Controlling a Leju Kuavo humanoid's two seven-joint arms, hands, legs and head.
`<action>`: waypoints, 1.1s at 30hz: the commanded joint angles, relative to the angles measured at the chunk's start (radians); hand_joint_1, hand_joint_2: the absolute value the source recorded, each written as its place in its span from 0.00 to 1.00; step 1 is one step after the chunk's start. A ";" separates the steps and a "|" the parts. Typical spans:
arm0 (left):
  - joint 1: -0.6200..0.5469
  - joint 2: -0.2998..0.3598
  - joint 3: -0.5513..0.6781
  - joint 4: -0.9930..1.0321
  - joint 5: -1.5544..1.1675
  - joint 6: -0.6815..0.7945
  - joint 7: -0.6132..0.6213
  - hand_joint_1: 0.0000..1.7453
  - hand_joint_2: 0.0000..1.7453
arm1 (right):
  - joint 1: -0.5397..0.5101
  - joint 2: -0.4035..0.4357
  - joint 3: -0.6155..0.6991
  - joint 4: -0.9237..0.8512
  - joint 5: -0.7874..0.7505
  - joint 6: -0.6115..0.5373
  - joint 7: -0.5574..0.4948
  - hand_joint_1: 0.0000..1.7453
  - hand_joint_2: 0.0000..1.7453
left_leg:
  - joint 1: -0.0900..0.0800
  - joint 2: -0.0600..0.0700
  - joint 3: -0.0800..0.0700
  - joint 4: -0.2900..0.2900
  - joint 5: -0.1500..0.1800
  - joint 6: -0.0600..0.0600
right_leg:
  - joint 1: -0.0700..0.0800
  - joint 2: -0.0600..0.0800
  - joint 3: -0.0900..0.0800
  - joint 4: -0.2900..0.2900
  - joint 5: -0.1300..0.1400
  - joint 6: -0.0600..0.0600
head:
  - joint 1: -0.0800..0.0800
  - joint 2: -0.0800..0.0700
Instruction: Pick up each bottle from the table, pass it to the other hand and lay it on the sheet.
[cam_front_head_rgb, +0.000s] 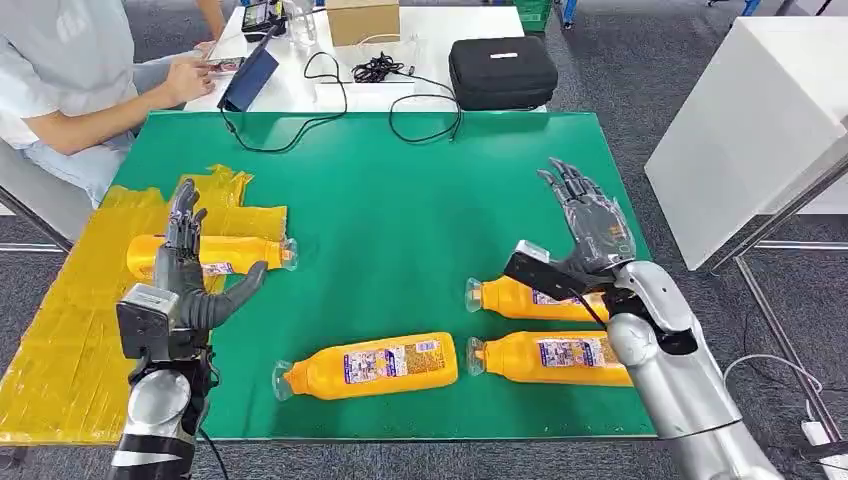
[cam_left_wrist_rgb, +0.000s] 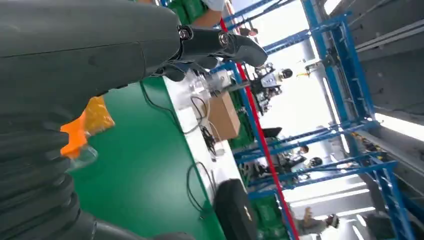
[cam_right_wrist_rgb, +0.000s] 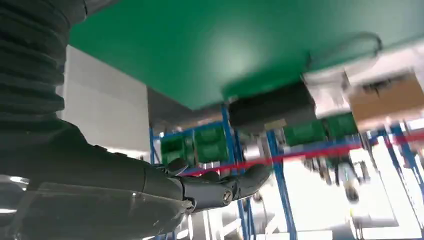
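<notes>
Several orange bottles lie on the green table (cam_front_head_rgb: 400, 200). One bottle (cam_front_head_rgb: 235, 252) rests on the yellow sheet (cam_front_head_rgb: 70, 300) at the left, its clear cap toward the table's middle. My left hand (cam_front_head_rgb: 190, 285) hovers just in front of it, fingers spread, holding nothing; its orange neck (cam_left_wrist_rgb: 82, 131) shows in the left wrist view. A second bottle (cam_front_head_rgb: 370, 365) lies near the front edge. Two more lie at the right, one (cam_front_head_rgb: 520, 297) behind the other (cam_front_head_rgb: 550, 357). My right hand (cam_front_head_rgb: 590, 220) is raised above them, fingers apart and empty.
A person (cam_front_head_rgb: 70, 70) sits at the far left by a white table (cam_front_head_rgb: 420, 40) holding a black case (cam_front_head_rgb: 502, 70), a cardboard box (cam_front_head_rgb: 362, 20) and black cables (cam_front_head_rgb: 330, 110) that trail onto the green table. A white cabinet (cam_front_head_rgb: 750, 120) stands at the right.
</notes>
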 joint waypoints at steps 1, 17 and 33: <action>-0.034 -0.007 -0.039 0.041 0.032 -0.007 -0.007 0.00 1.00 | -0.151 -0.055 0.125 0.390 -0.065 0.054 -0.027 0.00 1.00 | 0.001 0.002 0.005 -0.001 -0.002 -0.001 | 0.001 0.001 0.005 -0.001 -0.001 -0.001 | 0.000 0.000; -0.055 -0.009 -0.044 0.082 0.053 0.001 -0.016 0.00 1.00 | -0.122 -0.116 0.166 0.377 -0.175 0.124 -0.109 0.00 1.00 | 0.000 -0.002 0.004 0.000 -0.001 -0.001 | 0.001 -0.003 0.005 0.000 -0.002 -0.001 | 0.000 0.000; -0.056 -0.007 -0.044 0.088 0.056 0.005 -0.019 0.00 1.00 | -0.114 -0.123 0.171 0.362 -0.197 0.120 -0.120 0.00 1.00 | 0.000 -0.001 0.004 0.000 -0.001 -0.001 | 0.000 -0.002 0.004 -0.001 -0.001 -0.001 | 0.000 0.000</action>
